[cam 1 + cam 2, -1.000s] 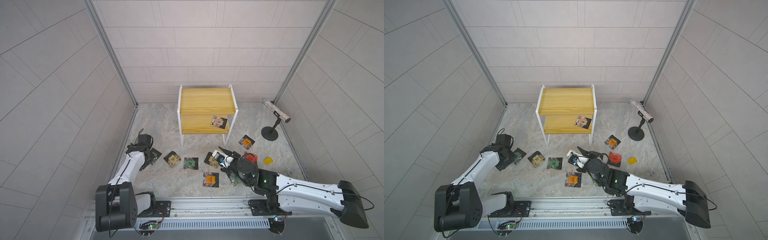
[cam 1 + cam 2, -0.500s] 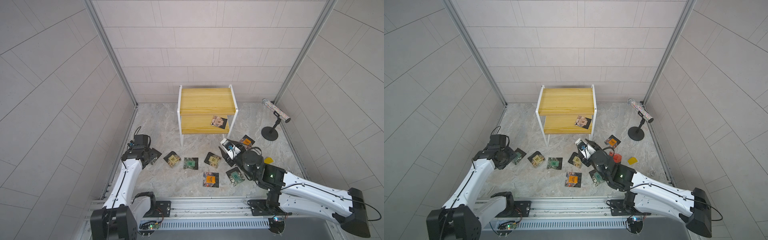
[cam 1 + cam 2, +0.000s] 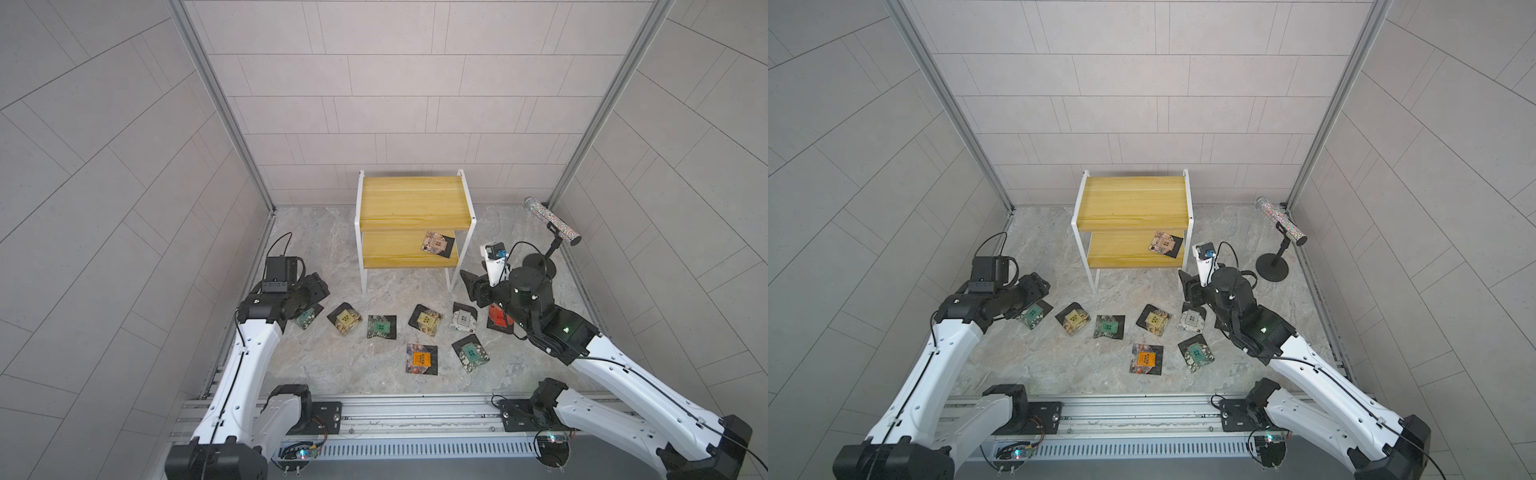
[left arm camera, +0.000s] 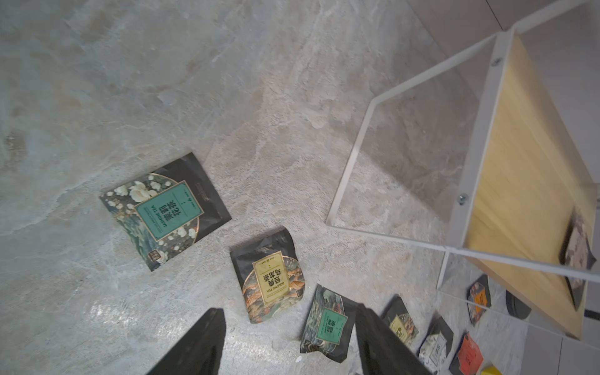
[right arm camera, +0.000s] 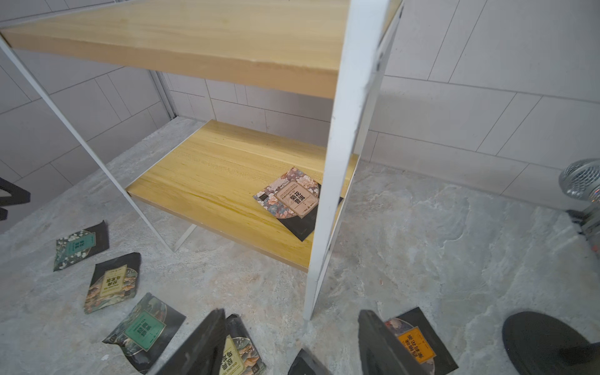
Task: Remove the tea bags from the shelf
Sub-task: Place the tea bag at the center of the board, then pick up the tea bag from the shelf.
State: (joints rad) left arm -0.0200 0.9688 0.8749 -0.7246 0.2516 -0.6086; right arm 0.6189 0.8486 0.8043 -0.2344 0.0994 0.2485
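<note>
1. While one beige-labelled tea bag (image 3: 436,244) lies flat on the lower board of the shelf (image 3: 409,203), close to its front right leg, the other tea bags lie on the stone floor (image 3: 332,374) in front of the shelf.
2. The left gripper (image 4: 289,328) hangs off the shelf's front left corner, its fingers spread with nothing between them. A green-labelled tea bag (image 3: 307,318) lies just below it.
3. The right gripper (image 5: 292,324) sits just beside the shelf's front right leg, its fingers also spread and empty, facing the lower board.
4. A glittery tube (image 3: 550,220) on a black stand is to the right of the shelf.
</note>
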